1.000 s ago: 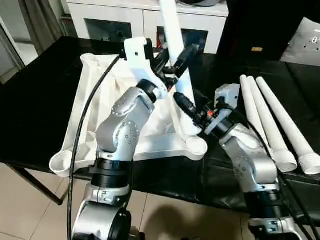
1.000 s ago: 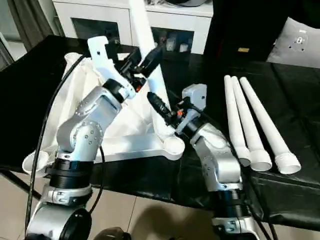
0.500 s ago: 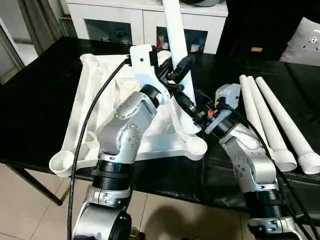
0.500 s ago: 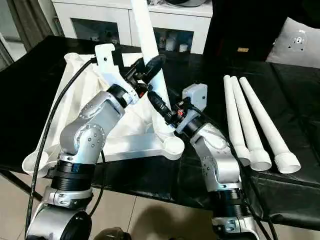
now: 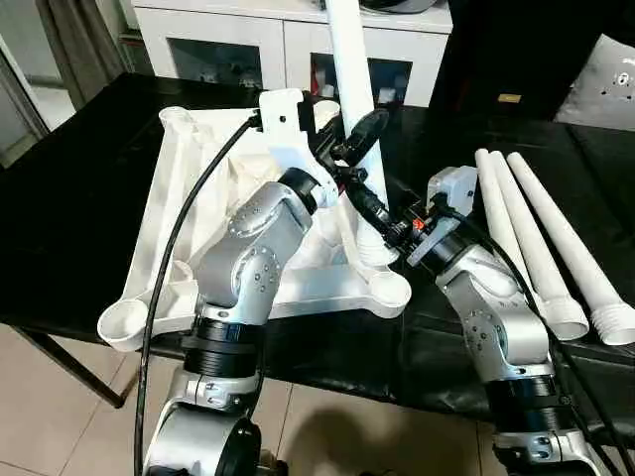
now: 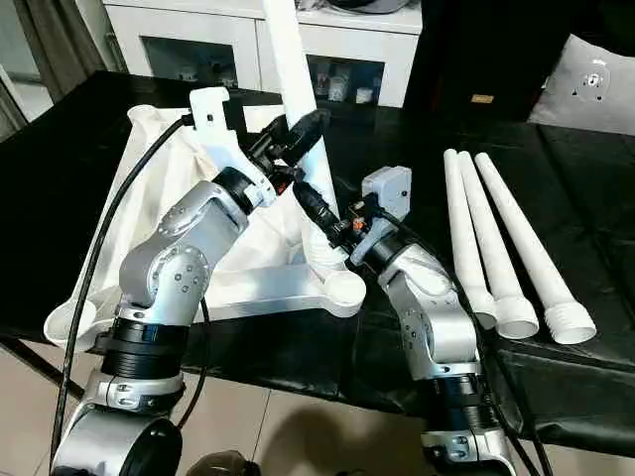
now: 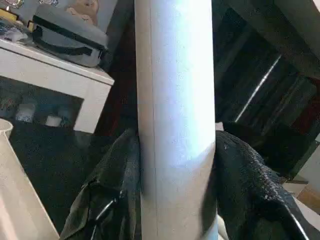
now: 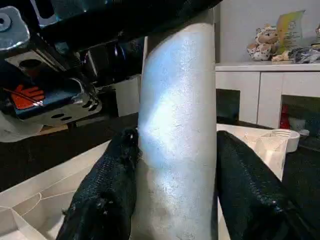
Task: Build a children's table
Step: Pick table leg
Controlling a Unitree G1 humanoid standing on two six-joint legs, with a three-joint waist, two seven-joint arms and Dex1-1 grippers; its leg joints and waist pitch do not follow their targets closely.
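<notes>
**Both pincers clamped on one upright leg at the tabletop's near corner**

We see the white plastic tabletop (image 5: 213, 198) lying ribbed side up on the black worktop (image 5: 79, 198), a round socket at each corner, the near-left one (image 5: 124, 322) open and empty. One long white tapered leg (image 5: 352, 89) stands nearly upright, leaning slightly toward 11 o'clock, its foot by the near-right corner socket (image 5: 389, 290); we cannot tell whether it is fully seated there.

Our left pincer (image 5: 355, 139) is closed on the leg partway up, black fingers (image 7: 240, 175) pressed to both sides of the tube. Our right pincer (image 5: 372, 213) grips the same leg lower down, its fingers (image 8: 107, 185) hugging either side of the smooth, faintly speckled shaft.

At 3 o'clock from the tabletop, three more legs (image 5: 541, 233) lie side by side on the worktop, wide ends toward us. One wide end (image 5: 615, 325) is ribbed.
</notes>
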